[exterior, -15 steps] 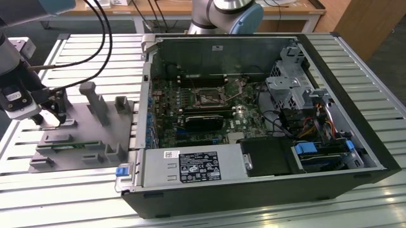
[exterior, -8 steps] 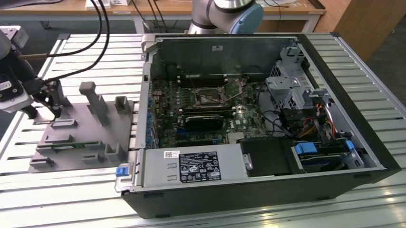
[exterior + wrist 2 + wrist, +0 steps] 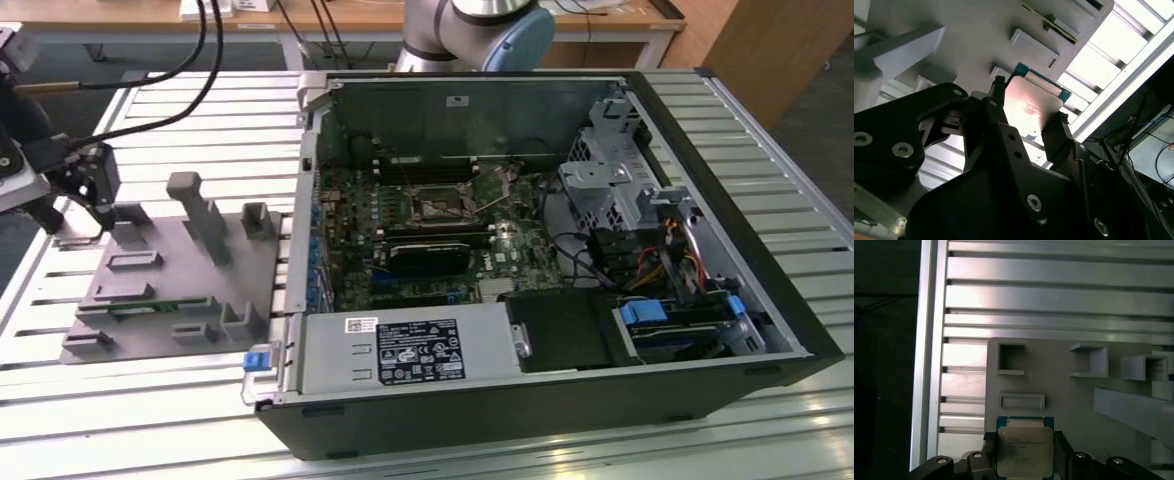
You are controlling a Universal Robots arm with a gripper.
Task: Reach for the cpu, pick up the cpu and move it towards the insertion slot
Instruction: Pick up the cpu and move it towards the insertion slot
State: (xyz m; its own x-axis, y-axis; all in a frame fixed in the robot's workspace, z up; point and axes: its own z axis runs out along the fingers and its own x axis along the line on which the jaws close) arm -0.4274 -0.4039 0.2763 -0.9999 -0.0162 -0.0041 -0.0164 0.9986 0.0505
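Clamping the cpu [image 3: 1031, 107] by two opp. edges, hand [image 3: 1023, 442] sits over grey tray [image 3: 147, 290] at exterior view's far left, w/ insertion slot [image 3: 437, 205] well apart toward frame centre.

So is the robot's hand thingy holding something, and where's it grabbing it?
The end effector grips the small square chip by two opposite edges.
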